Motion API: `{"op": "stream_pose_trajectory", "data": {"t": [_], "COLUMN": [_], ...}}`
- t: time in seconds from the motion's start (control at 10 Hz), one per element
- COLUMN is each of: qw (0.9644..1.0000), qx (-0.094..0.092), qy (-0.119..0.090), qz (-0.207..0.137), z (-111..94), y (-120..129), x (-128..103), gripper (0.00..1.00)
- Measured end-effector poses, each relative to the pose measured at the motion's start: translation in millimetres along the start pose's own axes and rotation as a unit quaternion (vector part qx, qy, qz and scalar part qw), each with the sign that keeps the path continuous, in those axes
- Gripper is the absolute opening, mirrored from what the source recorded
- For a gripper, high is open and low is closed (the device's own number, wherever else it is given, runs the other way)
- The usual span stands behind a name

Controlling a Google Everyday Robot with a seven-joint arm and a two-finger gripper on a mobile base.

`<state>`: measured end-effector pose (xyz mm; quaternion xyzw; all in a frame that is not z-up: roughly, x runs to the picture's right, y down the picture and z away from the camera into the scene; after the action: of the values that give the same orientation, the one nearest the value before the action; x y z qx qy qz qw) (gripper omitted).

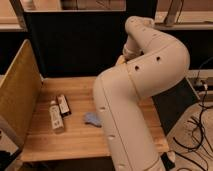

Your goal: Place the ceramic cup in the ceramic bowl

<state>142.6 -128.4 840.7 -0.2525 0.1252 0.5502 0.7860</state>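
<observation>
My white arm point(135, 95) fills the middle of the camera view and hides much of the wooden table point(75, 142). The gripper is out of sight, behind the arm's forearm near the far middle of the table. A small blue-grey cloth or sponge point(92, 118) shows at the arm's left edge on the table, partly covered. I cannot make out the cup or the bowl. A small tan patch point(120, 60) shows beside the wrist.
A white bottle point(56, 119) lies on the table's left part with a light box with dark edges beside it. A yellow panel point(17, 95) stands along the left edge. Black cables point(200, 125) lie on the floor at right.
</observation>
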Motion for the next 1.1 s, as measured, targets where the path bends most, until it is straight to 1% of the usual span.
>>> {"op": "stream_pose_trajectory", "data": {"t": [0.2, 0.4, 0.6, 0.7, 0.8, 1.0, 1.1], "qw": [1.0, 0.9999, 0.9997, 0.9995, 0.9991, 0.9989, 0.999], "qx": [-0.002, -0.004, -0.011, -0.017, -0.025, -0.028, -0.025], "qy": [-0.004, -0.011, -0.022, -0.028, -0.035, -0.037, -0.034], "qz": [0.0, -0.003, -0.003, -0.003, -0.003, -0.008, -0.011], "z": [-1.2, -2.5, -4.7, -6.1, -7.4, -6.2, -3.6], "y": [-0.7, -2.0, -0.3, 2.9, 8.7, 17.7, 20.8], "x": [4.3, 13.8, 30.2, 37.9, 50.8, 72.6, 84.1], "gripper": [0.8, 0.8, 0.8, 0.8, 0.8, 0.8, 0.8]}}
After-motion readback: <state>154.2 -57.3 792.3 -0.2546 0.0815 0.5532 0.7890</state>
